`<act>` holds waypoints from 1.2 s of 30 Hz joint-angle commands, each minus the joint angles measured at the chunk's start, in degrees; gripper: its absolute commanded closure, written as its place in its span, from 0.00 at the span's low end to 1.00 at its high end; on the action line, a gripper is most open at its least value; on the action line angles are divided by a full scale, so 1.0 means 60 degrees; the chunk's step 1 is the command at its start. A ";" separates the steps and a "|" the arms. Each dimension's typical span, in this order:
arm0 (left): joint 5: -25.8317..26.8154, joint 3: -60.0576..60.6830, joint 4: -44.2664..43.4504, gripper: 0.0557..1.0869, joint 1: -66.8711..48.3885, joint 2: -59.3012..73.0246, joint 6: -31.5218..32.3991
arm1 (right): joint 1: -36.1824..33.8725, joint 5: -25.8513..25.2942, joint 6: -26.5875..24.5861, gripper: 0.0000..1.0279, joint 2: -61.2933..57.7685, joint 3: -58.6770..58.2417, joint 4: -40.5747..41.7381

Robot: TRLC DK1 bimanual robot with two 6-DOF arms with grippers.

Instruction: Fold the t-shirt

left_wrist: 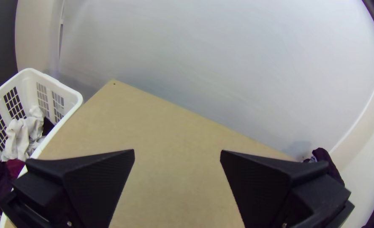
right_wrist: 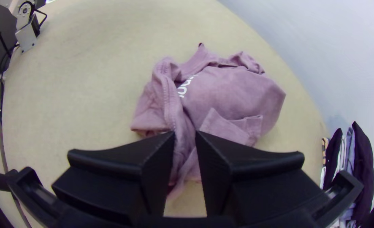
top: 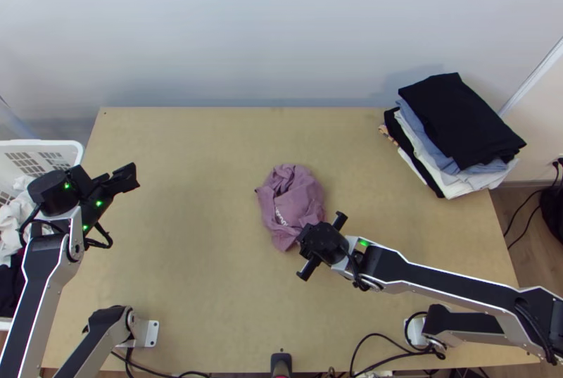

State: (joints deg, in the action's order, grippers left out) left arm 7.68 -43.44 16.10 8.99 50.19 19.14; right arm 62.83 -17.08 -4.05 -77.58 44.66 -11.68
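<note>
Pale surface point(top: 204, 272) under a bunched mauve t-shirt point(top: 299, 203). Left claw point(top: 128, 178) is partly open. Right claw point(top: 322, 243), slightly open, at the t-shirt's edge.

We see a light wooden table point(top: 197, 237) before a pale, smooth wall point(top: 281, 26) with soft shadows, and brownish floor point(top: 535, 262) beyond its right-hand edge.

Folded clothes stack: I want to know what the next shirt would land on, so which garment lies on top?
The folded black garment, its broad face uncovered, lying over a blue one; the other black garment sits lower, beneath white cloth.
</note>
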 commanded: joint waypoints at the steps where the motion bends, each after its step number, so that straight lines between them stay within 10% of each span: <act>1: -0.0065 0.0180 -0.0134 0.04 -0.0049 -0.0016 0.0194 | -0.0012 0.0049 0.0134 0.75 -0.0136 0.0261 -0.0045; 23: -0.0079 0.0165 -0.0119 0.04 0.0054 -0.0133 0.0194 | 0.0867 0.0591 0.0720 0.50 -0.0561 0.2077 -0.2096; 36: -0.0079 0.0326 -0.0105 0.04 0.0127 -0.0221 0.0209 | 0.1951 0.0562 -0.1053 0.50 -0.0166 0.0451 -0.1788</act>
State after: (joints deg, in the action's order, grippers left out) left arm 7.46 -43.07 16.10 9.15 49.71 19.35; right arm 73.78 -13.87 -8.01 -79.96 49.78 -22.83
